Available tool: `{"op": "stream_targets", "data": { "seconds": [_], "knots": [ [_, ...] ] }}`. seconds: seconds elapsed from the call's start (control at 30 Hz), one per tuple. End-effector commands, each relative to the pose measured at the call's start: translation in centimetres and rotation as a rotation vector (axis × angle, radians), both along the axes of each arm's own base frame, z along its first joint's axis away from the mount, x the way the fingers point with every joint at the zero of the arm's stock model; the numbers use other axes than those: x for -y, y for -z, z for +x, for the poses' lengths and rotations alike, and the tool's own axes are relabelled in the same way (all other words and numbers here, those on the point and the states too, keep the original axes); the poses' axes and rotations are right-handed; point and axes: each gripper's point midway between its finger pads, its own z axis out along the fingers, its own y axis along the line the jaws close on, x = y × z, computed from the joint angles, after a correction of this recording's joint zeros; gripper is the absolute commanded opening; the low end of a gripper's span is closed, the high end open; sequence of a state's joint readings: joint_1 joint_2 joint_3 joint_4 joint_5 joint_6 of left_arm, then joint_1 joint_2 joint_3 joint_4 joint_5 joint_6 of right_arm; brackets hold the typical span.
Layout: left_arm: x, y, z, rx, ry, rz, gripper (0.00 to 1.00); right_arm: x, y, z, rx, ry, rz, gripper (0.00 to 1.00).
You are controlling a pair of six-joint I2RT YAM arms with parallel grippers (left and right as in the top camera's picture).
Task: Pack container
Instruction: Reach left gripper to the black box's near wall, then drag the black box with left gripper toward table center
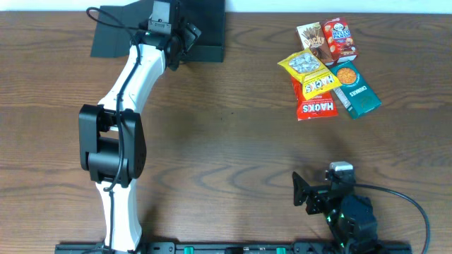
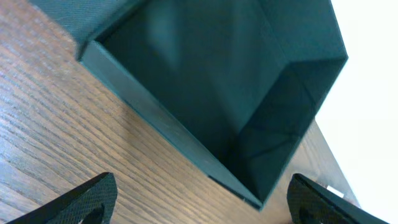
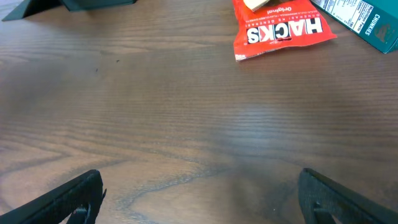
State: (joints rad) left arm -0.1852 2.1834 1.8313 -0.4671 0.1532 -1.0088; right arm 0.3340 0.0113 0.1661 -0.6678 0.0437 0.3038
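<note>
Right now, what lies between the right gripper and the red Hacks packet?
Only bare wooden table: the right wrist view shows nothing between the right gripper and the red Hacks packet.

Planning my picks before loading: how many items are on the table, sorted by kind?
Container: 1
Snack boxes: 3 - brown box, red box, teal box
Snack bags: 2 - yellow bag, red bag
Total: 6

the worktop (image 3: 186, 124) is finished in grained wood; the container (image 2: 205, 74) is made of matt cardboard; the hacks packet (image 3: 283, 34) is wrapped in glossy film.
</note>
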Motion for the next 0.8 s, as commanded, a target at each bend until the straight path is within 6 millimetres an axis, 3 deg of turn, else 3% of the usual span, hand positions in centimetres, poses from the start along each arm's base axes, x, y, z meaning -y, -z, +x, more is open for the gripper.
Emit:
{"op": "stream_targets", "data": {
  "seconds": [0.0,0.23,0.53,0.77],
  "knots": [
    [-1.1,2.7,0.7,-0.065,-0.090,-0.072,0.93,0.1,0.3,0.0,-0.006,0.008,0.005,0.99],
    [-2.0,5.5,1.0,-0.115,-0.123,-0.101,0.91,0.1,0.3,0.0,-0.006,0.008,0.005,0.99],
    [-2.2,6.1,1.2,-0.127,-0.130,-0.096,0.65,0.1,0.3,0.0,-0.006,0.008,0.005,0.99],
    [-2.7,5.4,-1.0,-0.228,-0.076,-0.020,0.41,0.1,0.3,0.0,-0.006,0.008,0.005,0.99]
  ]
}}
